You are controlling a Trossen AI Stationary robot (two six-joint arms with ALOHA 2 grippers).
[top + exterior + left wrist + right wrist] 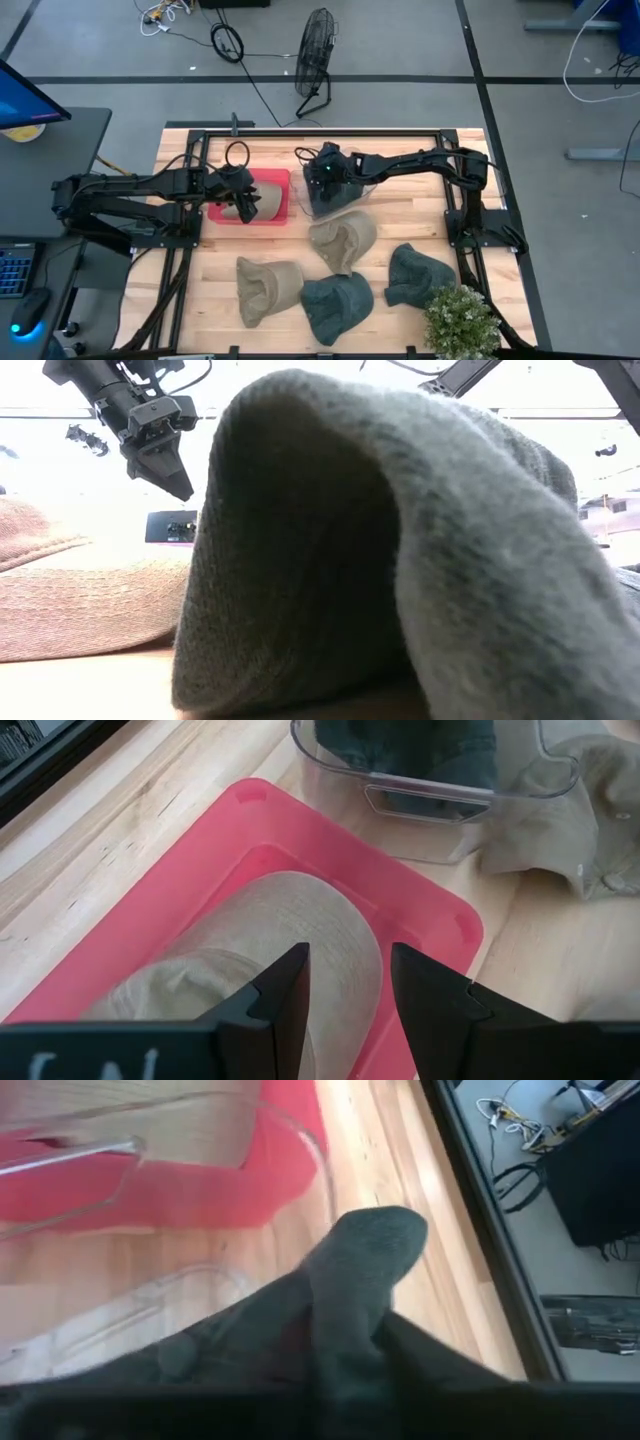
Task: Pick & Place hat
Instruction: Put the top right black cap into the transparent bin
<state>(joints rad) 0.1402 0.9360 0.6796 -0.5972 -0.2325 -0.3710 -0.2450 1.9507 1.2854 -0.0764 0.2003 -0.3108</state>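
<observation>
Now, near edge: four hats (335, 305) loose on tabletop (399, 139).
Left gripper (348, 982): fingers parted, empty, over tan hat (290, 935) in red bin (400, 890).
Right gripper (325, 172): clamped on dark hat (350, 1280) in clear bin (440, 795), toward far edge.

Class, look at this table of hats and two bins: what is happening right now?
Two robot arms are sorting hats into bins. The left gripper hangs open just above a tan hat lying in the red bin. The right gripper is at the clear bin, where a dark green hat lies against its fingers. Four more hats wait on the wooden table.
</observation>
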